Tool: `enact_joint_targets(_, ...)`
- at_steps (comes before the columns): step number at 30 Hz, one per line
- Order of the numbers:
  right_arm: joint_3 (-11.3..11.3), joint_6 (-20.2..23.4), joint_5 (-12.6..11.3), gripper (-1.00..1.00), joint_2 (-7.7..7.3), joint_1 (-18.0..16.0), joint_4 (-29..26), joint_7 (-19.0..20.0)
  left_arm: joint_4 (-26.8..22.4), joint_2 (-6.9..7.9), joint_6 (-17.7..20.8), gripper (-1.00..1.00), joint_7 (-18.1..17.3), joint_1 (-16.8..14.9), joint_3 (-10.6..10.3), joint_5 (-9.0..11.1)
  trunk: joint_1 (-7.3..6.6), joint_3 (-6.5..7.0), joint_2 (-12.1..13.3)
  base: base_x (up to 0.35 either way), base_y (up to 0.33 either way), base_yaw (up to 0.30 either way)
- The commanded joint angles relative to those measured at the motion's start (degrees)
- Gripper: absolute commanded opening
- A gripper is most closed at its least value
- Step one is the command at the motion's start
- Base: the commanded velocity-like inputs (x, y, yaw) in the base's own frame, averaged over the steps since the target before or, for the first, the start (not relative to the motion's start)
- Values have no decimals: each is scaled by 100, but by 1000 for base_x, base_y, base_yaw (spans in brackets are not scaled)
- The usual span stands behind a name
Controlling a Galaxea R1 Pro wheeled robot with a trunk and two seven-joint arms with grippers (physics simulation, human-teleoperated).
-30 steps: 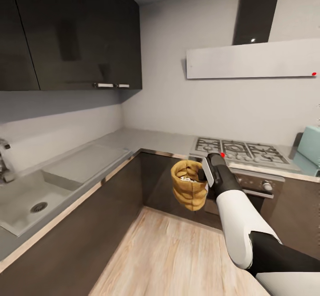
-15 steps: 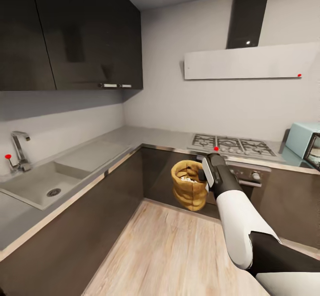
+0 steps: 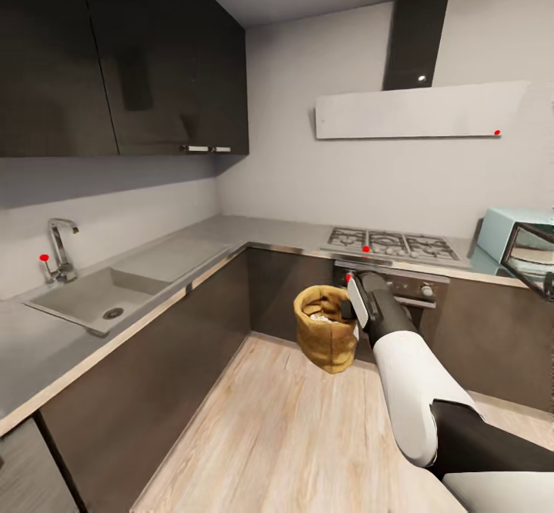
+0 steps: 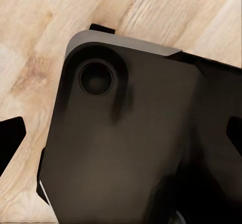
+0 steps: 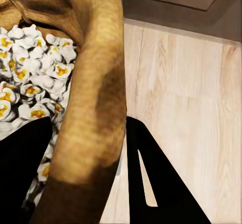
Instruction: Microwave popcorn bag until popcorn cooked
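Observation:
The tan-brown popcorn bag (image 3: 325, 330) hangs upright over the wooden floor, in front of the dark corner cabinets. My right gripper (image 3: 348, 307) is shut on its rolled rim. In the right wrist view the bag's wall (image 5: 96, 108) runs between the two black fingers (image 5: 151, 183), and white-yellow popcorn (image 5: 30, 78) lies inside. The pale mint-blue microwave (image 3: 504, 238) stands on the grey countertop (image 3: 254, 232) at the far right, its dark glass front cut by the picture's edge. My left gripper (image 4: 121, 136) is open over a dark part of my own body.
A sink (image 3: 85, 298) with a faucet (image 3: 60, 250) is set in the left counter. The gas hob (image 3: 388, 242) and the built-in oven (image 3: 404, 291) sit behind the bag. Dark upper cabinets (image 3: 115, 59) and a range hood (image 3: 419, 109) hang above. Wooden floor (image 3: 285, 428) stretches ahead.
The whole view has shifted, so the camera moved: more of the sink and the microwave now show. The bag stays held in my right gripper, a little lower in the picture.

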Motion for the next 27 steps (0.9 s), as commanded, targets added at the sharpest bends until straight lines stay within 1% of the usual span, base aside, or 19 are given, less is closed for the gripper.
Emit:
enact_joint_targets(1,-30,23,54,-100,9,-6,-5,25,-6,-1,-9,100,1,2,6,21,-3,-6,-5,-346,0,0)
enact_joint_targets(2,-38,23,53,-100,9,-7,65,19,-6,-1,-11,100,1,1,6,21,-3,-6,-5,-346,0,0)
enact_joint_targets(3,-51,23,65,-100,-27,-7,310,25,-6,-1,-12,100,1,2,6,21,-3,-6,-5,-346,0,-128)
enact_joint_targets(8,-57,23,77,-100,-57,-7,321,17,-6,-1,-9,100,1,1,6,21,-3,-6,-5,-346,0,-253)
enact_joint_targets(12,-57,23,69,-100,-208,-7,321,25,-6,-1,-11,100,1,1,6,21,-3,-6,-5,-346,0,-292)
enact_joint_targets(18,-57,23,62,-100,-371,-7,330,29,-6,-1,-11,100,1,1,6,21,-3,-6,-5,-346,0,-294)
enact_joint_targets(19,-57,23,58,-100,-497,-7,330,34,-6,-1,-12,100,1,2,6,21,-3,-6,-5,-346,0,-294)
enact_joint_targets(21,-67,23,54,-100,-553,-7,330,34,-6,-1,-9,100,1,1,6,21,-3,-6,-5,-346,0,-294)
enact_joint_targets(22,-118,23,53,-100,-575,-7,330,35,-6,-1,-8,100,1,3,6,21,-3,-6,-5,-346,0,-295)
enact_joint_targets(25,-226,23,59,-100,-593,-7,330,35,-6,-1,-12,100,1,2,6,21,-3,-6,-5,-346,0,-295)
enact_joint_targets(27,-236,23,56,-100,-629,-7,332,35,-6,-1,-11,100,1,1,5,21,-3,-6,-5,-335,0,-295)
